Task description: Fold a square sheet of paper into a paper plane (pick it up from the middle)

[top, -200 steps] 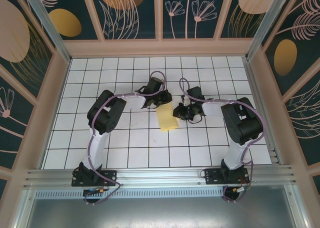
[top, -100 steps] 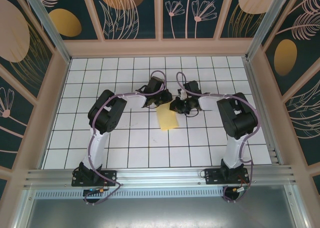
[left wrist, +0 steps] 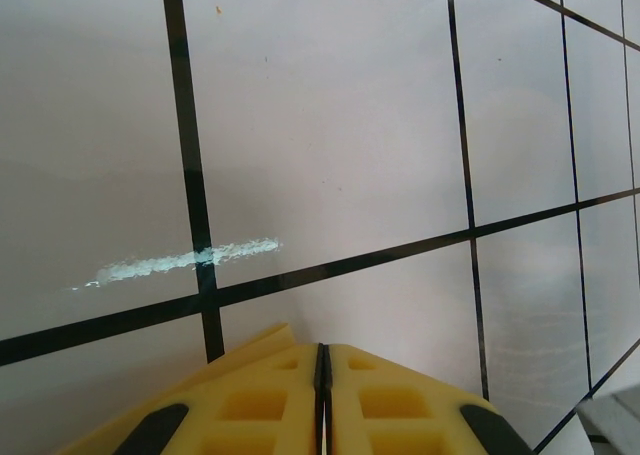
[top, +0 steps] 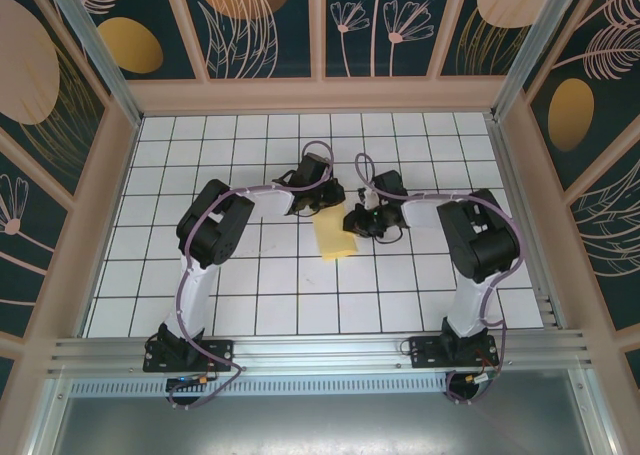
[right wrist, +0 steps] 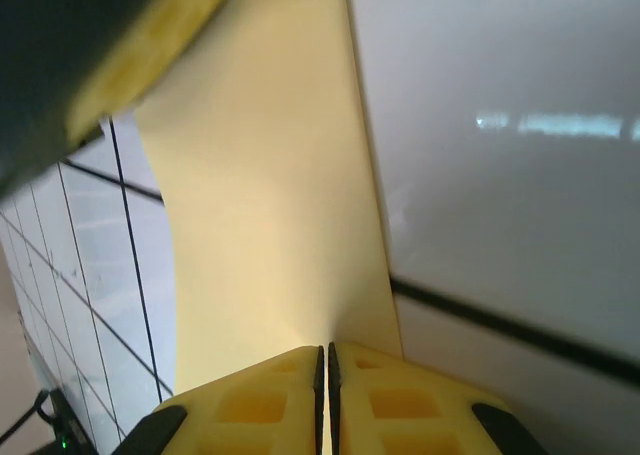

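Right gripper (top: pixel 353 221) has slid back a touch to the right, jaws slightly open, tips at the right edge of the folded yellow paper (top: pixel 335 243) mid-table. Left gripper (top: pixel 318 206), jaws together, sits at the paper's far end.

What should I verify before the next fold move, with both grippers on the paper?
1. Right gripper grip on the paper: slightly open at its edge, not ok.
2. Left gripper grip: shut, a paper corner beside its tips; whether it is pinched, cannot tell.
3. Paper shape: folded strip, near end square; far end hidden under the grippers, cannot tell.
4. Strip flat on the table: it curves in the right wrist view, not ok.
5. Grippers clear of each other: the left finger sits apart from the right tips, ok.
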{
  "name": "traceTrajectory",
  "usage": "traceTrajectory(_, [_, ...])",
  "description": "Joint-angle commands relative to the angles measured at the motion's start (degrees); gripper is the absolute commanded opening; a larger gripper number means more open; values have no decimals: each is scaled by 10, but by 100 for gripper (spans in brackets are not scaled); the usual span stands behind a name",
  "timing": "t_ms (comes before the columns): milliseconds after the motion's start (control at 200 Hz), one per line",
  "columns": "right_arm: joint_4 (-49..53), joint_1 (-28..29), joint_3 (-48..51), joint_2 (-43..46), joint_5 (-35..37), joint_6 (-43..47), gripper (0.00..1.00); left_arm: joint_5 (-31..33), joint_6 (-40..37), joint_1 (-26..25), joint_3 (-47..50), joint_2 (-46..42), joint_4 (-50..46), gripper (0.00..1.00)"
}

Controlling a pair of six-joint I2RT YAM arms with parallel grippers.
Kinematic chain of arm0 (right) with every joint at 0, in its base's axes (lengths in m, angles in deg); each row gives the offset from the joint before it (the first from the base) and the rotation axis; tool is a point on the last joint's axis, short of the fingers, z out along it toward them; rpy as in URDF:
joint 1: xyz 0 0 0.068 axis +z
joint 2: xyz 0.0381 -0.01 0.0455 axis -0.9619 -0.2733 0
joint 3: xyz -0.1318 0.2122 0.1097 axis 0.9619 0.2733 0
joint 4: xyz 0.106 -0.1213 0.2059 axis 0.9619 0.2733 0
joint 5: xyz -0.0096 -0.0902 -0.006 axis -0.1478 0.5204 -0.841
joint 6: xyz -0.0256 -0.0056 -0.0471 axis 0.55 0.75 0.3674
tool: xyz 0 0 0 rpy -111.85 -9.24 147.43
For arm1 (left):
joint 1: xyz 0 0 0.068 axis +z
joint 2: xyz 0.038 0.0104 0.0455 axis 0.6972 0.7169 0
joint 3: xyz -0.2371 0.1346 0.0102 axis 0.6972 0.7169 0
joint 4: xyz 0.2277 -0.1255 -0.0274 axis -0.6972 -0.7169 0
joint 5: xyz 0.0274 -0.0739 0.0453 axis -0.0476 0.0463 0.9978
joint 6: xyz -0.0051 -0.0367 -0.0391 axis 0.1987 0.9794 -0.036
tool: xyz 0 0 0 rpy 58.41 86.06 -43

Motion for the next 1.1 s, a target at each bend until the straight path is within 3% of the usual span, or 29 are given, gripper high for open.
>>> traceTrajectory(0, [71,2,44,17,-11,17,15,34,-16,2,1,28,-49,13])
traceTrajectory(435, [121,10,141,96,21,-7,14,41,-17,2,1,27,-51,13])
traceTrajectory(726, [59,3,73,187,34,-43,15,35,-24,1,-5,15,-53,13])
traceTrajectory(856, [44,-1,32,150,55,-50,15,28,-23,1,-6,15,-53,13])
traceTrajectory(1096, [26,5,23,69,18,-44,15,14,-22,2,-10,9,-49,13])
